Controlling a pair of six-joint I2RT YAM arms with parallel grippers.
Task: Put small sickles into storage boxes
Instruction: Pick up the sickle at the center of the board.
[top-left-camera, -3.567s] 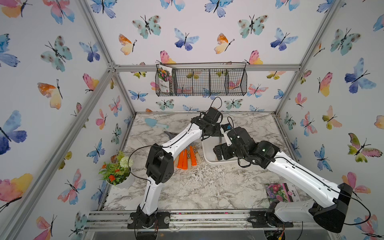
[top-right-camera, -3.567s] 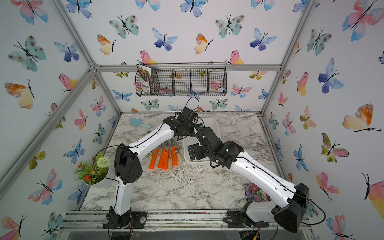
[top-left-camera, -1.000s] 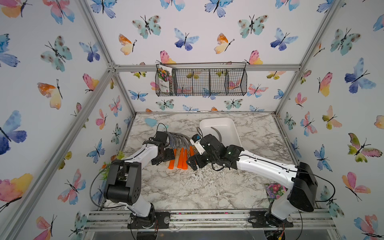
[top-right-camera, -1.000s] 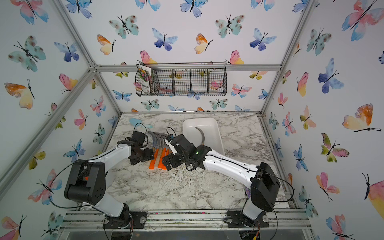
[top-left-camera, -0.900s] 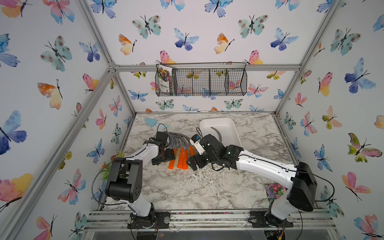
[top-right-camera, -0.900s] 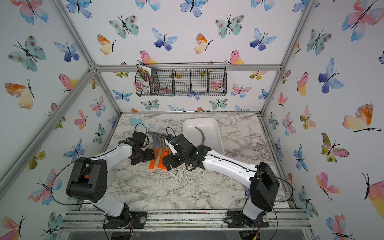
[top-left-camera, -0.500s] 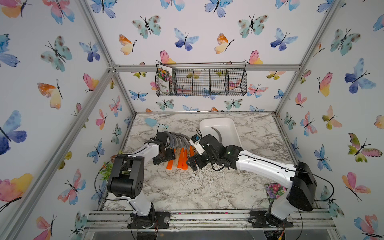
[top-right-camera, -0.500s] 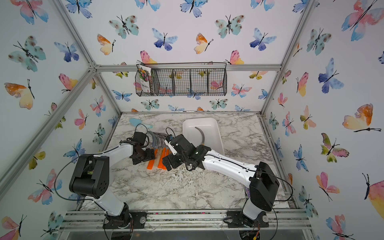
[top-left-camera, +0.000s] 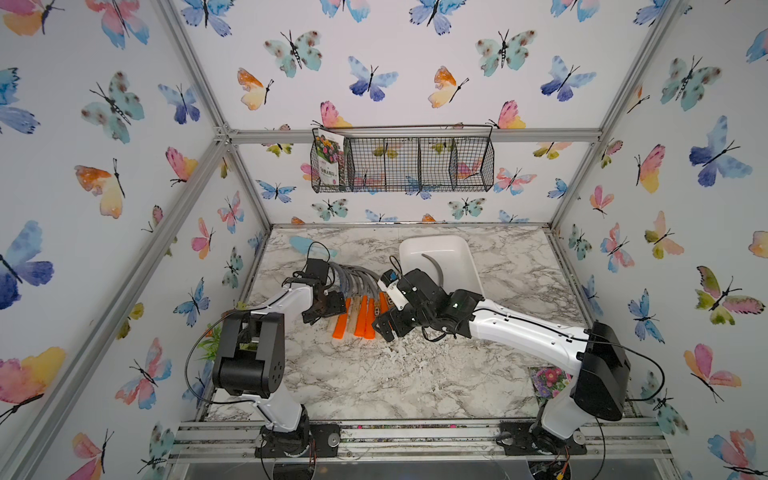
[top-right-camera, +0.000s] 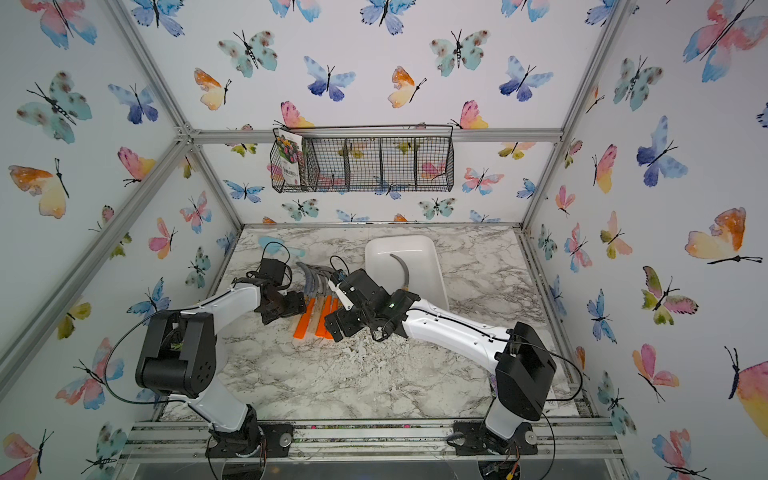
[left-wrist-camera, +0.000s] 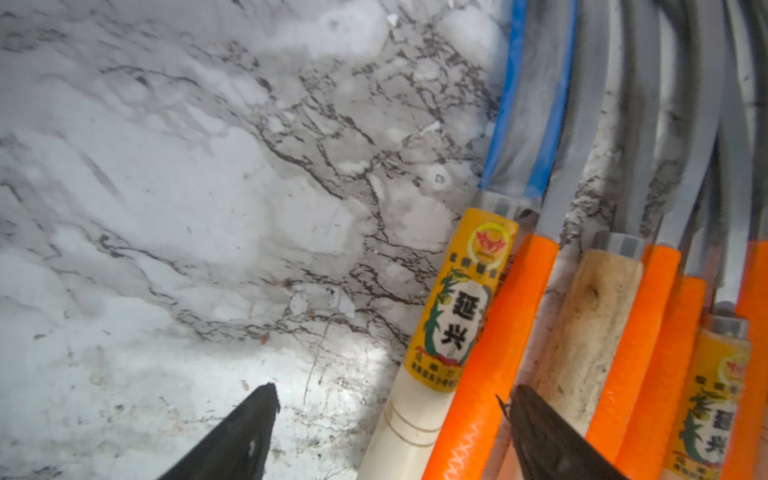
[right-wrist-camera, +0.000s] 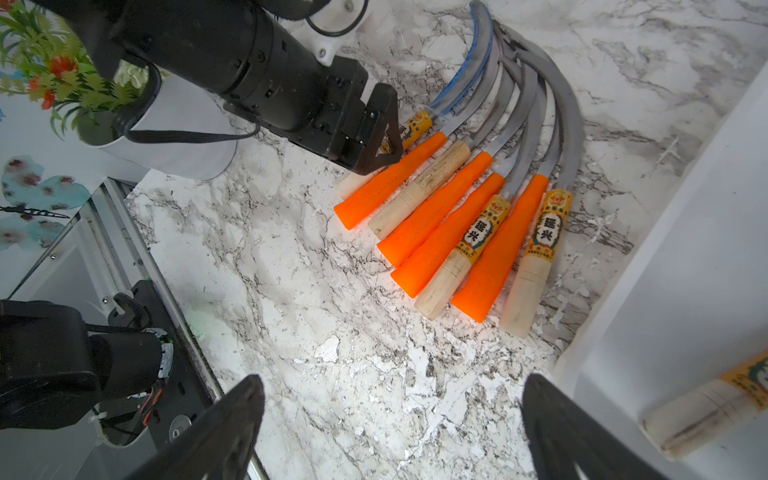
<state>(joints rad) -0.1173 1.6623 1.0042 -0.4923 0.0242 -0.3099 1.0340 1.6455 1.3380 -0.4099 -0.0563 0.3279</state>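
Nearest the front rail, a seed packet (top-left-camera: 547, 380) lies flat on the marble bench (top-left-camera: 374, 382) by the right arm's base. A potted plant (right-wrist-camera: 50, 62) stands at the bench's left edge.

Further in, the right hand (right-wrist-camera: 392, 399) hovers high over bare marble just short of the handle ends. Its jaws are spread wide and hold nothing.

Beyond it, the small sickles (right-wrist-camera: 457, 208) lie side by side in a tight row, orange and pale wooden handles toward the front, grey blades curving away. The left hand (left-wrist-camera: 390, 392) is at the row's left end, open. Its fingers straddle the outermost wooden handle with the yellow label and the orange one beside it, without clamping either.

Just right of the row sits the white tray (top-left-camera: 451, 249), with a single sickle (top-left-camera: 434, 266) inside it.

Farther back, a light blue flat shape (top-left-camera: 303, 245) lies on the bench. A wire basket (top-left-camera: 415, 166) hangs on the rear wall.
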